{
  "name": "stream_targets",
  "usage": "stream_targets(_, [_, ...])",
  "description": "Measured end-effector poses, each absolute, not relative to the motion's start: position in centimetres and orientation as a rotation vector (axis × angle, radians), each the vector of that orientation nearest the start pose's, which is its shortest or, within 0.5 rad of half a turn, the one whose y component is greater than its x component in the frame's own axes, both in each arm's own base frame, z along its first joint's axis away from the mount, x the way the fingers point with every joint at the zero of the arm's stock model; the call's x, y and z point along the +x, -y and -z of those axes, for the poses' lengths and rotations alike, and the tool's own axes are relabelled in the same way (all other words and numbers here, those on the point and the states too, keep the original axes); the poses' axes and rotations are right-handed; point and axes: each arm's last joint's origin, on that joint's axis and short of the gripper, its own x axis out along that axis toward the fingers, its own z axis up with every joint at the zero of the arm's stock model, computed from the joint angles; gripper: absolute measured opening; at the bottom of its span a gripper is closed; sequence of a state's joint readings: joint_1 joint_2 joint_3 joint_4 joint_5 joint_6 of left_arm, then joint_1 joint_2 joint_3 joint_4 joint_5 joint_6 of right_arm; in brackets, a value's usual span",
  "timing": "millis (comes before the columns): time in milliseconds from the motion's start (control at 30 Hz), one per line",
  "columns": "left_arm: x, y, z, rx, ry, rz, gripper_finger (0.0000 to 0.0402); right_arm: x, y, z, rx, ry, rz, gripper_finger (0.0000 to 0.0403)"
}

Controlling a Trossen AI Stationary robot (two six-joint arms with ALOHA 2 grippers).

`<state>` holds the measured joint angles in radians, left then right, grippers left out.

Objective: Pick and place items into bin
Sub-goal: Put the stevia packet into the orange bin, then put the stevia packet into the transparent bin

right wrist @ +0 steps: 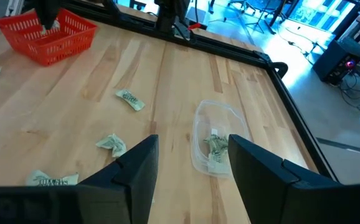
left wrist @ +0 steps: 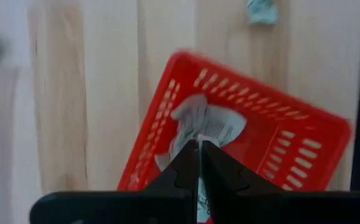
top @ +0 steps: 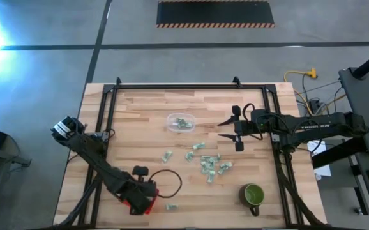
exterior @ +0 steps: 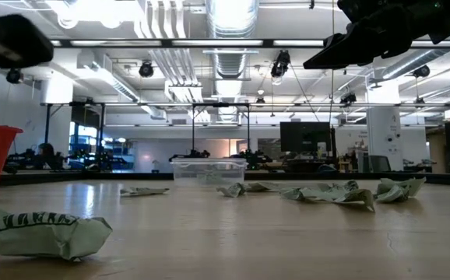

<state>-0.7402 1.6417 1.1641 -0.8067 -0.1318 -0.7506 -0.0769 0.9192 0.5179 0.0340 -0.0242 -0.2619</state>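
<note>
The task looks only partly done. On the desk (top: 140,121) a clear plastic bin (top: 180,122) stands near the middle, toward the far edge, and it holds only a few of the items (top: 183,124). Most of the small green-and-white wrapped pieces (top: 209,163) lie loose on the wood, in a scattered group between the clear bin and the green mug (top: 253,195), and one single piece (top: 171,207) lies near the front edge, just beside a red basket (top: 142,199).

The right end effector (top: 226,129) hangs above the desk just beside the clear bin, on its right side, with its two fingers well apart and nothing between them. In the right wrist view the clear bin (right wrist: 214,144) shows between these fingers, so I judge this arm is about to go for another piece.

The left end effector (left wrist: 200,152) is over the red basket (left wrist: 242,134), its fingers pressed together. A pale wrapped piece (left wrist: 200,121) shows at the tips, but I cannot tell if it is pinched or only lying in the basket.

So at least one piece seems to be in the basket and a few in the clear bin; more than ten are left to collect
</note>
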Motion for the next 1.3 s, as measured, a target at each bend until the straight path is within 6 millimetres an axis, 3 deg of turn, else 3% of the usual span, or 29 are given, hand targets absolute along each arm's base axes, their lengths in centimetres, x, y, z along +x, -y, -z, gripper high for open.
stream_targets(233, [23.0, 20.5, -21.2, -0.112, -1.300, 0.029, 0.0005, 19.8, 1.5, -23.7, -0.240, -0.374, 0.003, 0.0183])
stream_targets(533, [22.9, 20.4, -21.3, -0.090, -1.298, 0.003, 0.0080, 19.7, 1.4, -23.3, -0.206, -0.386, 0.002, 0.0183])
stream_targets(800, [22.4, 20.0, -22.4, -0.077, -1.334, -0.004, 0.0106, 19.9, 0.6, -22.6, -0.143, -0.385, -0.227, 0.0183])
stream_targets(967, [21.5, 18.7, -24.3, -0.013, -1.253, -0.052, 0.0106, 21.6, 0.7, -21.1, -0.137, -0.437, -0.229, 0.0183])
stream_targets(1300, [20.1, 15.6, -28.2, 0.305, -0.825, -0.265, 0.0106, 27.3, 1.0, -18.0, -0.160, -0.603, -0.257, 0.0183])
